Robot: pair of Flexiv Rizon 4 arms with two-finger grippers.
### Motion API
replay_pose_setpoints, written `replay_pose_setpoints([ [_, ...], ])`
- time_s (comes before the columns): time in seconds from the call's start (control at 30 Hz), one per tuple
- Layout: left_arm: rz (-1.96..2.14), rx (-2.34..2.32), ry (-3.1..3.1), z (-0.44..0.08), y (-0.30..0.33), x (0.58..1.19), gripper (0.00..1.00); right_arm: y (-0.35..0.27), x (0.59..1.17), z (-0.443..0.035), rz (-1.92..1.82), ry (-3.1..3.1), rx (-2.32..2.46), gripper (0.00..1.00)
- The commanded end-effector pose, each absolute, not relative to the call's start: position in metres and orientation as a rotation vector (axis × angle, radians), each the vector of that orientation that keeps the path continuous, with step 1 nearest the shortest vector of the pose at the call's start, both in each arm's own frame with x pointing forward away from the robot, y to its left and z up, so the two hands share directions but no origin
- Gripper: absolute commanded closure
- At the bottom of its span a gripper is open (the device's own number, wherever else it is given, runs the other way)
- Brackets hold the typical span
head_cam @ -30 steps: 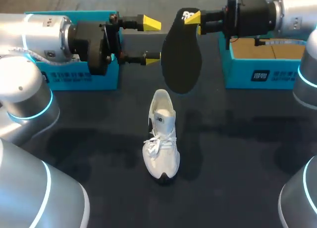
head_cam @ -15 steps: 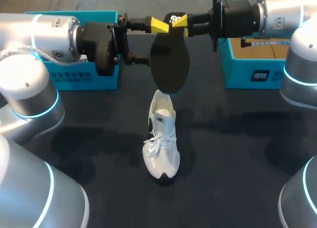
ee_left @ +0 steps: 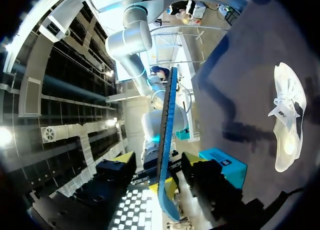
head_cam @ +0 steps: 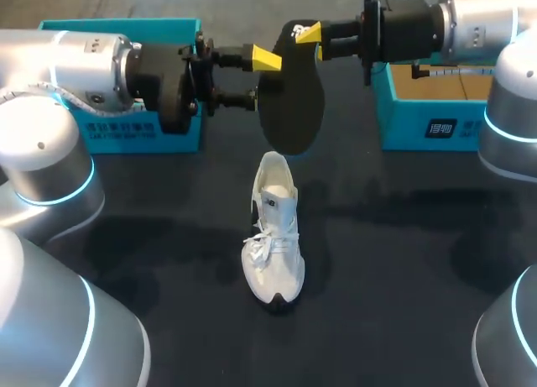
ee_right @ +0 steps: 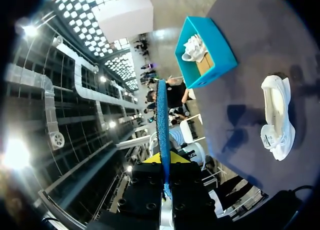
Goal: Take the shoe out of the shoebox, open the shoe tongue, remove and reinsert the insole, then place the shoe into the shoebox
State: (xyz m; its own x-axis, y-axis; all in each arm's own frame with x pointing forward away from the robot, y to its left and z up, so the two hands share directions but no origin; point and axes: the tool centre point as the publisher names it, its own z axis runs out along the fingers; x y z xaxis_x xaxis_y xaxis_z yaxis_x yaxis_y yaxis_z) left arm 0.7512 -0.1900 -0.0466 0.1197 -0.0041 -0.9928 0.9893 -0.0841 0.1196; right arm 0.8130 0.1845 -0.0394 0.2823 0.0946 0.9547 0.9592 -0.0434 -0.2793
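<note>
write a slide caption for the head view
The right pincer holds the black insole above the white shoe; the open left pincer straddles its edge.

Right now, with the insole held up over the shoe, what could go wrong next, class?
The right gripper pinches the insole by one end only, so it may swing or slip. The left gripper, open around the insole's edge, sits close to the right one; they might collide. Nothing holds the shoe, so pushing the insole in could shove it.
</note>
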Motion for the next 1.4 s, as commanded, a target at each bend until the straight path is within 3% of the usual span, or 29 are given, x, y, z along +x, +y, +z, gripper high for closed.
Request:
replay_pose_setpoints([
  [0.03, -1.185, 1.327, 1.072, -0.048, -0.191, 0.752, 0.69, 0.187, 0.811, -0.041, -0.964, -1.045, -1.43, 1.0],
  [0.1, -1.187, 1.327, 1.07, -0.048, -0.192, 0.752, 0.72, 0.188, 0.811, -0.042, -0.964, -1.043, -1.43, 1.0],
  [0.13, -1.19, 1.328, 1.066, -0.048, -0.193, 0.752, 0.85, 0.189, 0.81, -0.043, -0.963, -1.039, -1.43, 1.0],
  [0.23, -1.194, 1.328, 1.064, -0.048, -0.195, 0.753, 0.98, 0.19, 0.809, -0.045, -0.963, -1.034, -1.432, 1.0],
  [0.53, -1.202, 1.328, 1.056, -0.05, -0.2, 0.755, 1.0, 0.191, 0.806, -0.046, -0.977, -1.024, -1.428, 1.0],
  [0.57, -1.203, 1.33, 1.054, -0.05, -0.2, 0.754, 1.0, 0.19, 0.805, -0.046, -1.007, -1.024, -1.433, 0.62],
  [0.63, -1.202, 1.33, 1.054, -0.05, -0.2, 0.754, 1.0, 0.189, 0.805, -0.045, -1.009, -1.024, -1.432, 0.62],
  [0.67, -1.2, 1.328, 1.053, -0.05, -0.198, 0.755, 1.0, 0.186, 0.803, -0.042, -1.045, -1.033, -1.431, 0.0],
  [1.4, -1.181, 1.306, 1.057, -0.046, -0.184, 0.765, 1.0, 0.129, 0.736, -0.022, -1.303, -1.146, -1.377, 0.0],
])
